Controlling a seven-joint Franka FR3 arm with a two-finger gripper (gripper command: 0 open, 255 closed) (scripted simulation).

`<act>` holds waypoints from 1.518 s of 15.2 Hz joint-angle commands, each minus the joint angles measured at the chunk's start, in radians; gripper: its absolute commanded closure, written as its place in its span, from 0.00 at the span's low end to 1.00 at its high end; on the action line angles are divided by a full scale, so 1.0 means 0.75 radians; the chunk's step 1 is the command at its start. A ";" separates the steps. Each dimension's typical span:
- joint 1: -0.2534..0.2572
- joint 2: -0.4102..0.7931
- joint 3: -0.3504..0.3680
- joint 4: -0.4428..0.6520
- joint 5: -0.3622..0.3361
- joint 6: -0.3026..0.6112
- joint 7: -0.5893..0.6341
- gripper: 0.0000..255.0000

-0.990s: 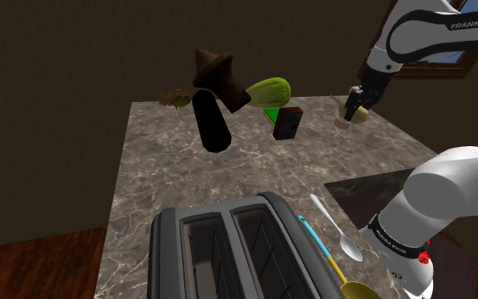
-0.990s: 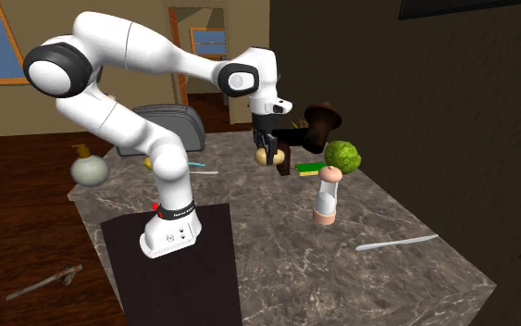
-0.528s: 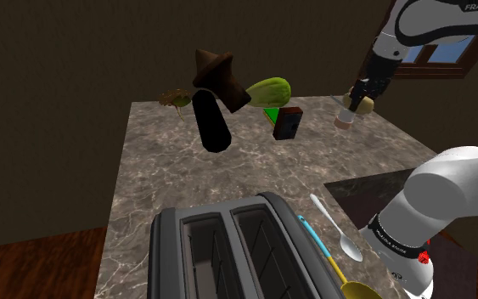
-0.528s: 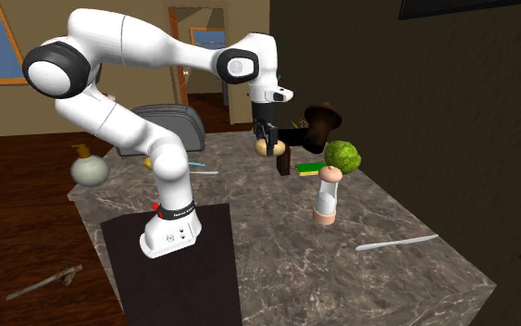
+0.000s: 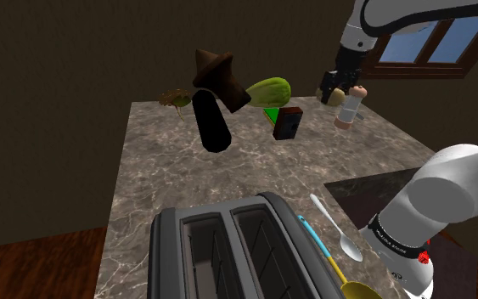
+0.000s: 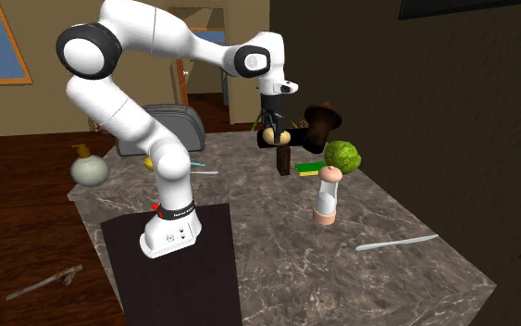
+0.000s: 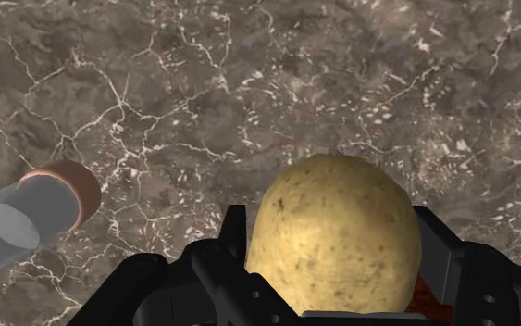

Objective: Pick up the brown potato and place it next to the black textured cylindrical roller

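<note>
Wrist view | potato (image 7: 334, 241) clamped between jaws of gripper (image 7: 330, 220), held above marbled counter (image 7: 249, 83) | step judged: transfer | next: potato to be lowered beside black roller (image 5: 211, 123).

The smooth, fat-tubed white robot arm (image 6: 147, 26) looks like shiny pipes joined up. Its round white foot (image 6: 169, 239) has a black ring (image 6: 173, 214) with tiny white writing just above it, and a little red spot (image 6: 156, 206) beside that. High above the foot are round black caps (image 6: 81, 51) on the joints. Farthest from the foot is a small black gripper (image 6: 275, 135).
</note>
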 commanded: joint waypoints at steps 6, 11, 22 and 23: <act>0.088 0.278 0.114 0.199 0.082 0.069 0.152 1.00; 0.134 0.489 0.184 0.393 0.112 0.082 0.252 1.00; 0.199 0.856 0.273 0.745 0.113 0.092 0.406 1.00; 0.199 0.860 0.273 0.731 0.112 0.109 0.406 1.00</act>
